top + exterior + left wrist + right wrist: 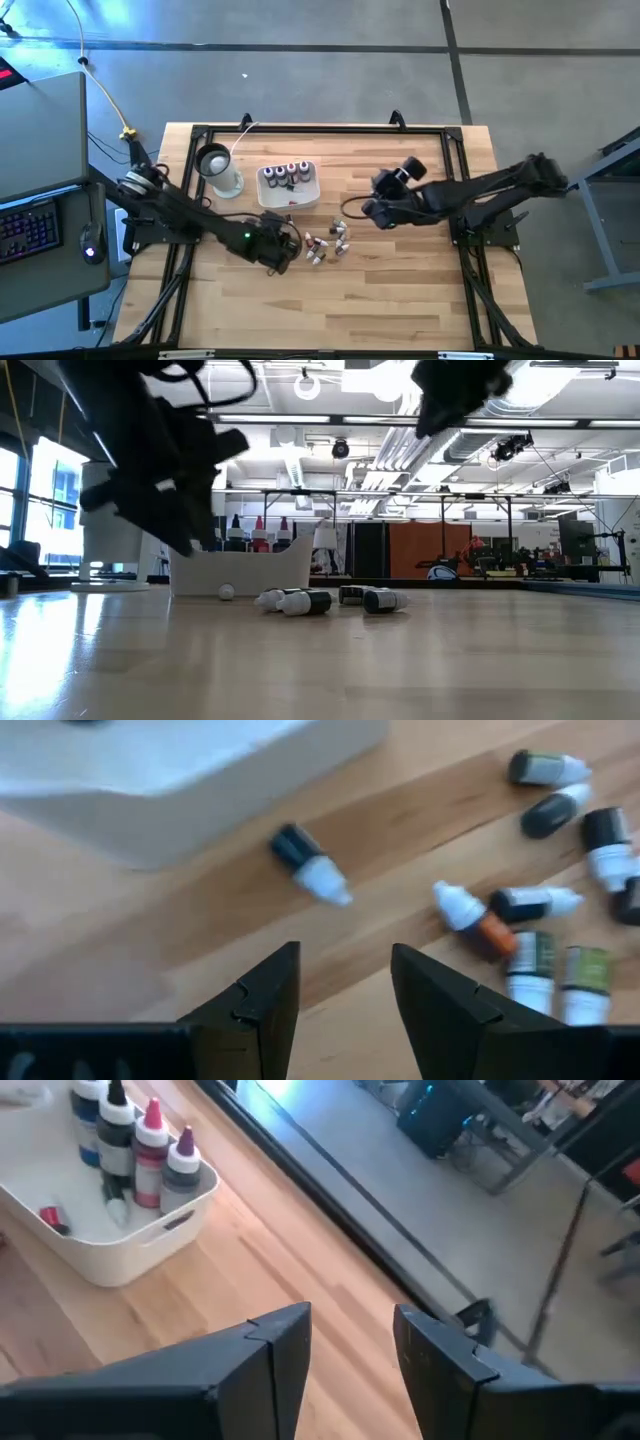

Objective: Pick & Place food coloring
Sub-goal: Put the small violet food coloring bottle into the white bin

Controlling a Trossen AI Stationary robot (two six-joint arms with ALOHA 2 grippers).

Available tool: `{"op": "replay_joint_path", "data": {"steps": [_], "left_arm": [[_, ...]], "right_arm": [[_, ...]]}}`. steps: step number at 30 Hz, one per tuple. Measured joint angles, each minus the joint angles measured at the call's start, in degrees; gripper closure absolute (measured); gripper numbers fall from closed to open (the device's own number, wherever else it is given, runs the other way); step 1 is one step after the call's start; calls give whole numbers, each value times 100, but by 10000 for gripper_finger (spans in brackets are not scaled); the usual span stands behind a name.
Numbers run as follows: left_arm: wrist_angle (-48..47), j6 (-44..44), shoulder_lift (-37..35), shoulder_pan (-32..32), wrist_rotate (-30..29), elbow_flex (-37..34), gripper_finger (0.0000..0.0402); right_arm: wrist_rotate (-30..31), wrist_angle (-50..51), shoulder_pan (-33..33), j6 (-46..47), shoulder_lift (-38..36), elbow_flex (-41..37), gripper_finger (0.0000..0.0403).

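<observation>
I see the food coloring, tiny plastic dropper bottles (520, 903) with dark or orange bodies and white conical caps, lying scattered on their sides just ahead of my left gripper (343, 982). One lone dark bottle with a white cap (309, 865) lies straight beyond the fingertips, near the wall of the white square plastic tray (200, 765). The left gripper's two dark, angular fingers stand a moderate gap apart with bare wood between them, holding nothing.

From above, the loose cluster (326, 244) sits beside the left gripper (283, 250) on the pale, planked wooden table (400, 300), with the tray (289, 186) beyond it and a white cup with a dark round top (218, 168) beside that.

My right gripper (350, 1342) hangs over bare wood, fingers parted and empty, well apart from the loose bottles. Only its wrist view shows the tray's contents clearly: taller dropper bottles (150, 1155) standing upright with pink, purple and dark tips. The low view shows the fallen bottles (300, 601) as smooth rounded cylinders.
</observation>
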State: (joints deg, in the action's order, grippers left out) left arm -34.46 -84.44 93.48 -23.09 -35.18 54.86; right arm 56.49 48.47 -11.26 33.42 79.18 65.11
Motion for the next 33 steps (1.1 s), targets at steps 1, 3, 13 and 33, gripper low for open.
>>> {"op": "replay_joint_path", "data": {"steps": [1,3,13,33], "left_arm": [[287,3,142,55,11,19,244],[427,13,319,159,41,28,244],[579,-286,685,662,159,94,244],[392,-243,771,1112,130,100,244]], "right_arm": [[-6,-367,-26,-3,-151,-365,265],[-17,-1129,-42,-236,-399,-991,265],[-254,-3613,77,-2116,-1341,-2253,265],[-1001,-3807,72,-1999,-1548,-2302,265]]}}
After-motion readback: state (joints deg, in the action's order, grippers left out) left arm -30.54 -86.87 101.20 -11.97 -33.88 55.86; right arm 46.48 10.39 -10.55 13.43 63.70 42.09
